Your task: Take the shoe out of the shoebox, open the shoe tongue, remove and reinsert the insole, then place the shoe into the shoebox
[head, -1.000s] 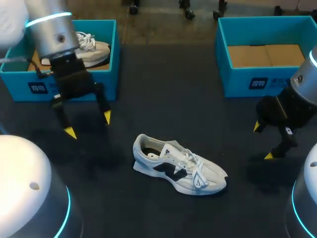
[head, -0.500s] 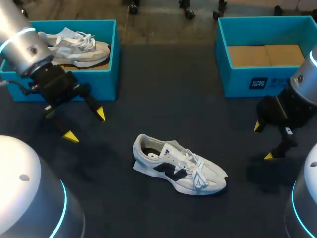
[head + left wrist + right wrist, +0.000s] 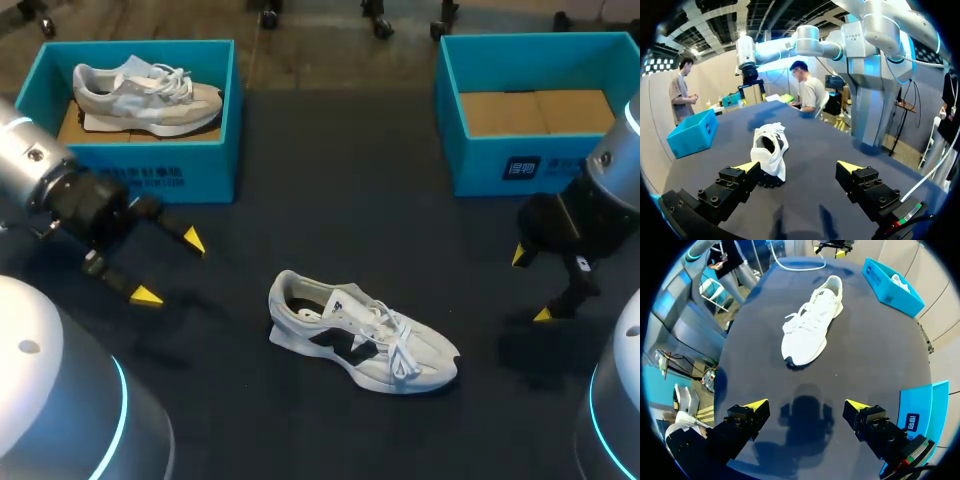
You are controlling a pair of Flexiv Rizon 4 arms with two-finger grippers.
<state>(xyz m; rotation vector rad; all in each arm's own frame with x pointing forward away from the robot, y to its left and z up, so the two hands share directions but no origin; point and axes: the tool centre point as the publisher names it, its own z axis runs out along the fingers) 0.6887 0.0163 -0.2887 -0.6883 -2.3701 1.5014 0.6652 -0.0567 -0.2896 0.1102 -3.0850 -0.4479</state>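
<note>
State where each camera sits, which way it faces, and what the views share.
Head view: above and behind, looking down on the table; left gripper and right gripper show, open.
Left wrist view: on left arm, facing the shoe from its heel; own fingers show.
Right wrist view: on right arm, facing its toe; own fingers show.
All three share that shoe.

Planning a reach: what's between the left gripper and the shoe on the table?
Only bare table between left gripper and that shoe, shown in the head view.

A robotics lab: left arm [image 3: 25, 165] at 9 o'clock and right arm [image 3: 615, 165] at 3 flank a dark table [image 3: 340, 170] bearing a teal shoebox [image 3: 150, 182] at 11 o'clock and a second shoebox [image 3: 500, 165] at 1.
</note>
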